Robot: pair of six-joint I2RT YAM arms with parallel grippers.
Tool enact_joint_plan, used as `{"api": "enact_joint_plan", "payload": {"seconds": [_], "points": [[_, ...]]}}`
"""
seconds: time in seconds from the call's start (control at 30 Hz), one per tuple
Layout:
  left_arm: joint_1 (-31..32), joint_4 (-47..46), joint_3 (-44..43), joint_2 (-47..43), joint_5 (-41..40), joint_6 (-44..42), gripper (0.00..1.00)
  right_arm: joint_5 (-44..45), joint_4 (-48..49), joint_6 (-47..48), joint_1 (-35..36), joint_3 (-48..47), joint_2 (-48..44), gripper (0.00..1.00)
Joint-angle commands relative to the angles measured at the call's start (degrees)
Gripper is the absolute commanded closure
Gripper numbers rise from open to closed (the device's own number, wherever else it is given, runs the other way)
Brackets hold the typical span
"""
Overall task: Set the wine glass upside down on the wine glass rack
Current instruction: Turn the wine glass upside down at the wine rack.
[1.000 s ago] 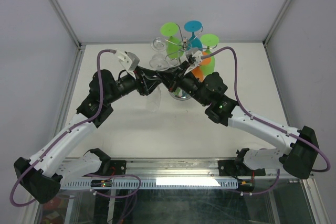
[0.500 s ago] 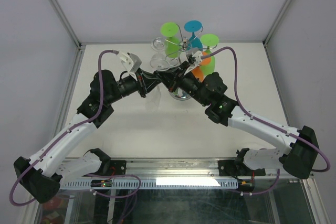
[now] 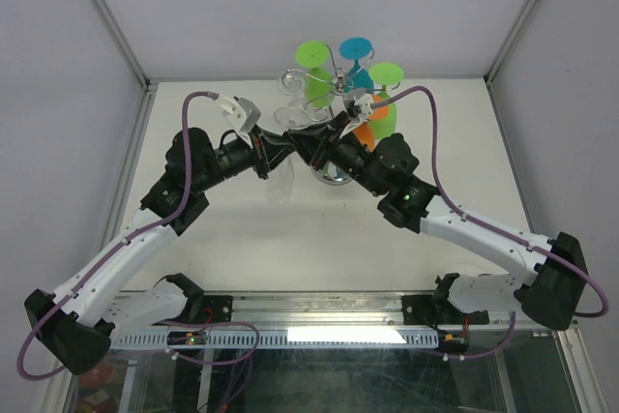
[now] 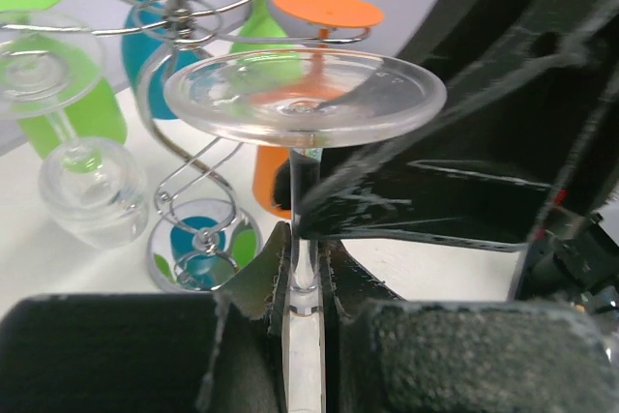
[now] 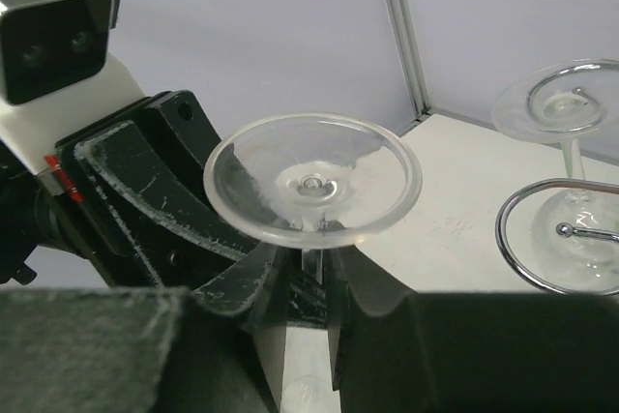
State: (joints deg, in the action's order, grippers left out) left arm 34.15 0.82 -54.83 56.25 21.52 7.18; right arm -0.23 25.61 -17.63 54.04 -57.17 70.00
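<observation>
A clear wine glass (image 4: 305, 94) hangs upside down, foot up, between the two grippers just in front of the wine glass rack (image 3: 338, 79). My left gripper (image 4: 305, 258) is shut on its thin stem. In the right wrist view, the foot of the wine glass (image 5: 311, 186) sits above my right gripper (image 5: 314, 273). That gripper's fingers flank the stem with a small gap on each side, so it is open. From above, the left gripper (image 3: 280, 147) and right gripper (image 3: 308, 147) meet nose to nose. The glass bowl (image 3: 286, 179) hangs below them.
The chrome rack's round base (image 4: 203, 253) stands on the white table. Green (image 3: 311, 53), blue (image 3: 356, 48) and orange (image 4: 324, 9) glasses hang from it, and so does another clear glass (image 5: 571, 142). One curled chrome arm (image 5: 542, 191) lies close to the right of the held glass. Enclosure walls rise behind.
The left gripper has shut on the stem. The right gripper, which was shut on the stem, has now parted its fingers slightly. The glass has stayed in place.
</observation>
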Motion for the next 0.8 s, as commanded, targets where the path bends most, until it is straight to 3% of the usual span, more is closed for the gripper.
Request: {"api": "enact_joint_plan", "payload": {"seconds": [0.0,0.53,0.77], "points": [[-1.1,-0.7,-1.7,-1.0,-6.7,-0.6,1.00,0.5,3.4,-0.3,0.4,-0.1,-2.7,0.75],[-1.1,-0.7,-1.4,-1.4,-9.0,0.0,1.00,1.2,2.4,0.3,0.3,1.4,-3.7,0.49],[-1.1,-0.8,-0.8,-2.1,-10.3,0.0,1.00,1.9,1.7,0.3,0.3,2.9,-5.9,0.43]]}}
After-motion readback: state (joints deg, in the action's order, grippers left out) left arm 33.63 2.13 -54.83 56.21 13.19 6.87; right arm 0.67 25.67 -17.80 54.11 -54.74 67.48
